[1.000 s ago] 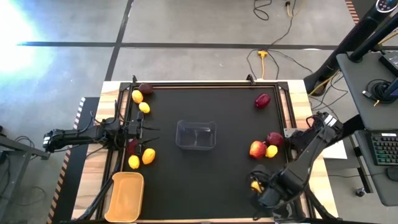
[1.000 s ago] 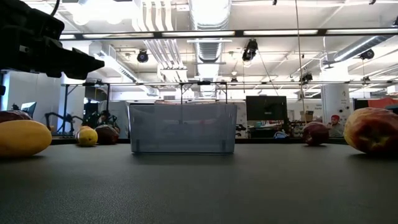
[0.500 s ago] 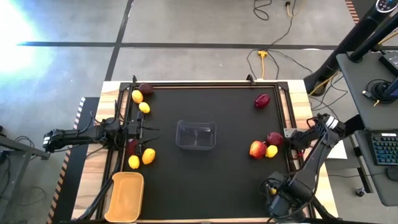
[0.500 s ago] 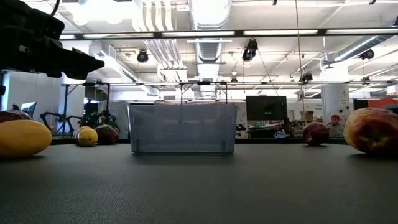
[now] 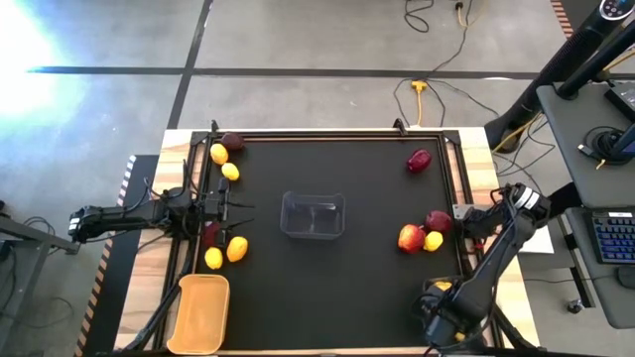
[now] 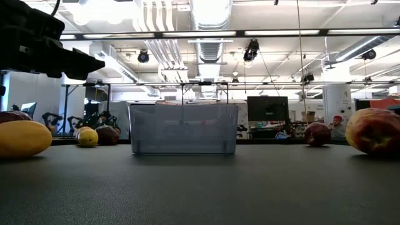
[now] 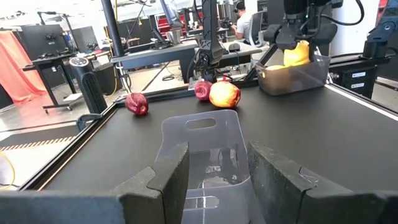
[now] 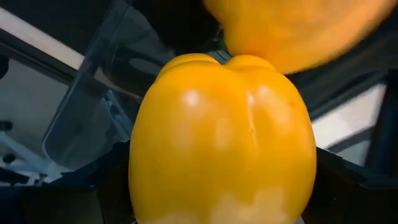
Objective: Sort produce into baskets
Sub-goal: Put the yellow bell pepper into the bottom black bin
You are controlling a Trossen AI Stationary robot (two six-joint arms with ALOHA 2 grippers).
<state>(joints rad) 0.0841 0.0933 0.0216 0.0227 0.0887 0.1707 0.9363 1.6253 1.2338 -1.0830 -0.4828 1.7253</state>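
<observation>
Pepper [image 8: 224,140] clamped in our right gripper [image 5: 444,297] hangs over the near-right bin [image 7: 292,74], ready to drop; our left gripper [image 7: 214,180] waits, fingers apart, facing the central clear bin [image 5: 313,215].

Grey concrete floor [image 5: 317,40] is crossed by a dark stripe [image 5: 298,71]; ceiling strip lights [image 6: 206,32] are seen above.

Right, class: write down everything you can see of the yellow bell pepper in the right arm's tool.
The yellow bell pepper is glossy, smooth and lobed, with a crease down its middle and pale highlights. It sits between the dark fingers of the right tool, near the table's front right corner. In the left wrist view it hangs over a grey bin. More yellow produce shows just beyond it.
</observation>
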